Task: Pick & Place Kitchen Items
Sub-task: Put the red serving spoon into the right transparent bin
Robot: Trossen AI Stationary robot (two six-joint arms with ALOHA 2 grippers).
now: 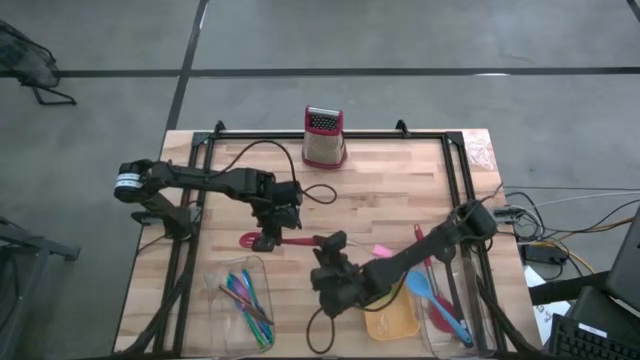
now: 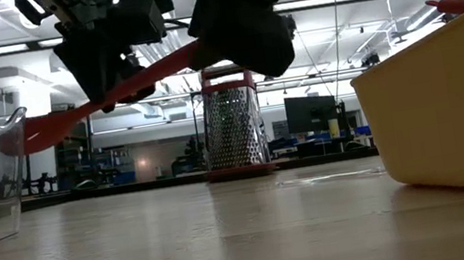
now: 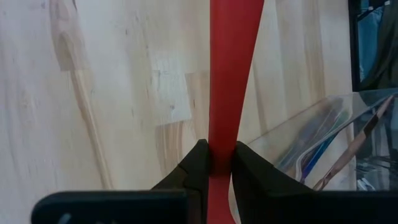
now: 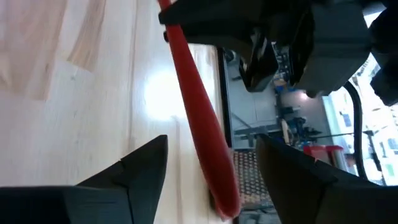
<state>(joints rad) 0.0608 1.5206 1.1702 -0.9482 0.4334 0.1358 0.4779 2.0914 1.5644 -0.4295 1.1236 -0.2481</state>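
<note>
We can trace only part of the red spatula (image 1: 262, 240). In the high view its flat head shows at about nine o'clock of the left gripper (image 1: 268, 238), while the handle running toward three o'clock disappears under the right arm's dark wrist. In the low view it hangs clear of the table (image 1: 400, 200), tilted, its middle and right end partly masked by the two black grippers. The left wrist view shows a smooth, matte red shaft that widens away from the camera, with the left fingers (image 3: 198, 165) clamped on it from both sides.

The right gripper (image 1: 330, 262) sits just beside the handle end, at roughly four o'clock of the left one. Its right wrist view shows two blunt, dark wedge-shaped fingers (image 4: 146, 163) standing wide apart — the rounded red handle lies between them, and we see no contact.

The clear tray (image 1: 243, 295) at seven o'clock is glossy, with thin coloured sticks (image 1: 245, 297) inside; their count is hard to make out. The yellow tray (image 1: 392, 312) is half covered by the right arm. A blue spatula (image 1: 420, 288) and a red-handled utensil (image 1: 438, 300) lie at five o'clock, with a pink piece (image 1: 382, 250) nearby. The perforated metal grater (image 1: 324, 137) stands upright at twelve o'clock.
</note>
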